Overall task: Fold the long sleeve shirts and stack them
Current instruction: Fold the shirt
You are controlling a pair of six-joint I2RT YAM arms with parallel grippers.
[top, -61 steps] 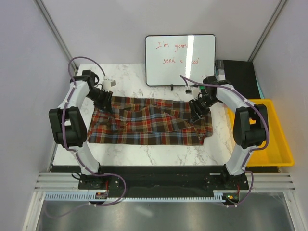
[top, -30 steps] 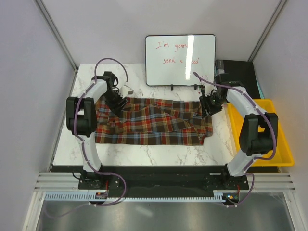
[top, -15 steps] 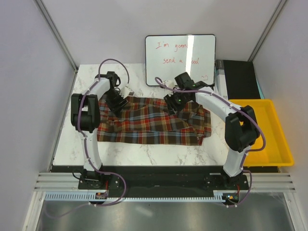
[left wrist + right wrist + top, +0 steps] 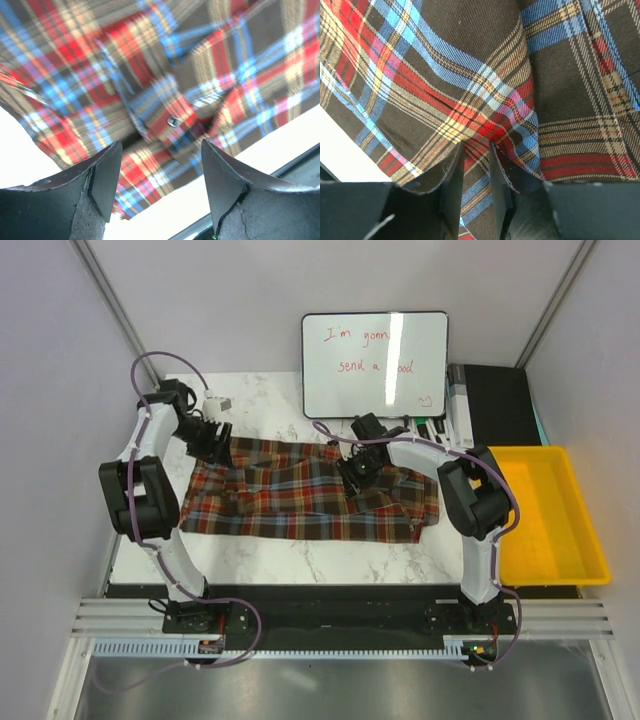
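Below both hands in the overhead view, the plaid shirt (image 4: 300,498) lies on the counter (image 4: 330,560), long axis side to side, with the left hand (image 4: 213,437) over its far left corner and the right hand (image 4: 355,472) nearer its middle. In the left wrist view that hand's fingers (image 4: 100,192) stand apart above buttoned cloth. In the right wrist view the fingers (image 4: 451,195) sit nearly together astride a raised crease; clamped or not, I cannot tell.

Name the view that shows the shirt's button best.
Left wrist: the button sits close and clear on the shirt. Top external is too far to show it; right wrist shows only plaid cloth.
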